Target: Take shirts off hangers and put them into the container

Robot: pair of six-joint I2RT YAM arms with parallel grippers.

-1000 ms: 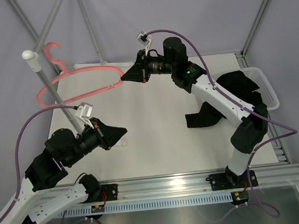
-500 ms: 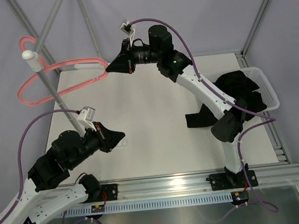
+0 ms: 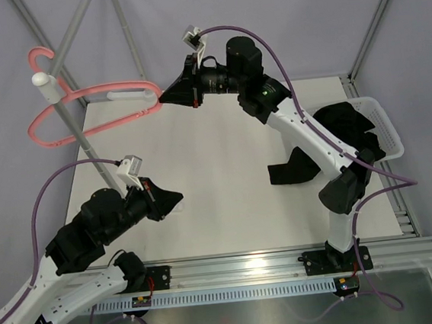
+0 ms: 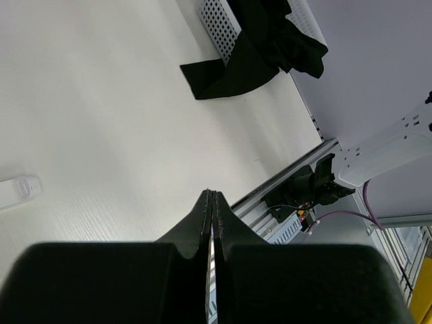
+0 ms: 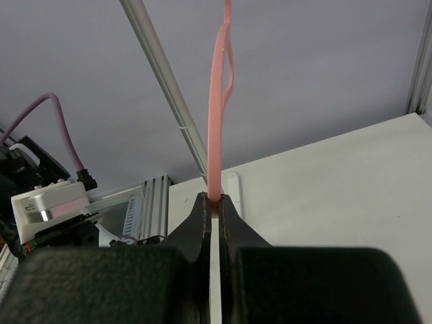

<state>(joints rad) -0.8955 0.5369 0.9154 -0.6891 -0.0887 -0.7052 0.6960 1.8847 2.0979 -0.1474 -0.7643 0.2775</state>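
While my right tool (image 5: 214, 200) pinches one end of the pink hanger (image 5: 217, 121) near the rack pole (image 3: 72, 118), my left tool (image 4: 210, 194) sits pressed together, empty. Black shirt (image 3: 346, 122) drapes over the basket (image 3: 389, 130) onto the table (image 3: 215, 154).

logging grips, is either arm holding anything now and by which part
The right gripper pinches the pink hanger at one shoulder tip; the left gripper is shut on nothing.

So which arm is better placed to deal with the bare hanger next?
Right. The right gripper has its jaws shut on one end of the pink hanger, up by the rack pole; the left gripper is shut on nothing, well above the table.
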